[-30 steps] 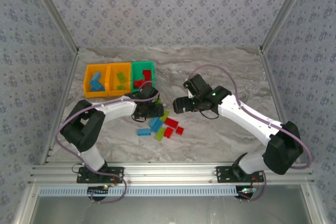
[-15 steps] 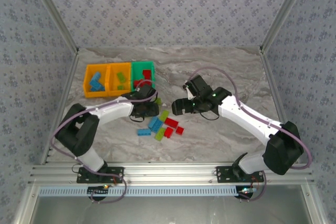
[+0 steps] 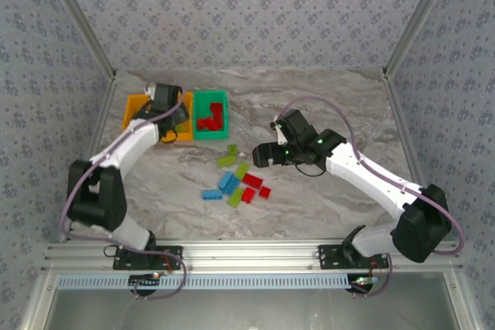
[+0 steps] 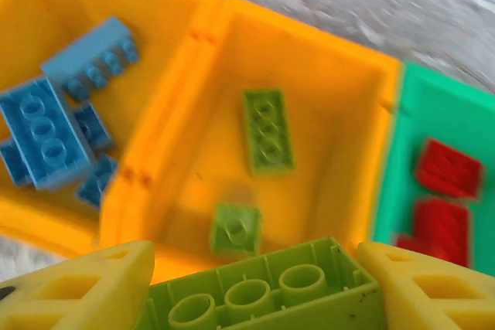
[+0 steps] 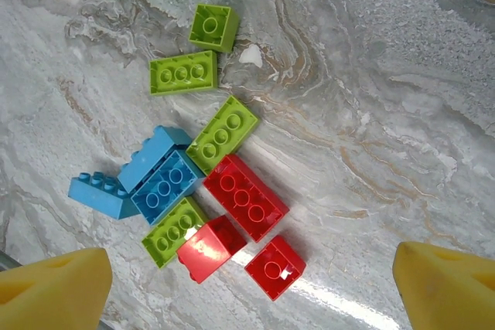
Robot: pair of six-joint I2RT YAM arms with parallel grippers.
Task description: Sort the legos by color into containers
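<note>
My left gripper (image 3: 168,113) hangs over the orange containers, shut on a lime green lego (image 4: 263,295) held underside up between its yellow fingers (image 4: 73,291). Below it, the middle orange container (image 4: 332,113) holds two lime legos (image 4: 267,129). The left orange container (image 4: 46,5) holds blue legos (image 4: 42,133). The green container (image 4: 433,113) holds red legos (image 4: 448,168). My right gripper (image 5: 247,291) is open above the loose pile (image 3: 236,183) of red (image 5: 246,199), blue (image 5: 158,183) and lime (image 5: 223,133) legos.
The three containers stand in a row at the back left of the marble table (image 3: 325,106). Metal frame posts (image 3: 398,44) and patterned walls close in the sides and back. Bare tabletop lies right of the pile.
My left arm has swung from the pile up and left to the orange containers, carrying the lime lego. The right gripper has stayed open over the pile, nearly still.
</note>
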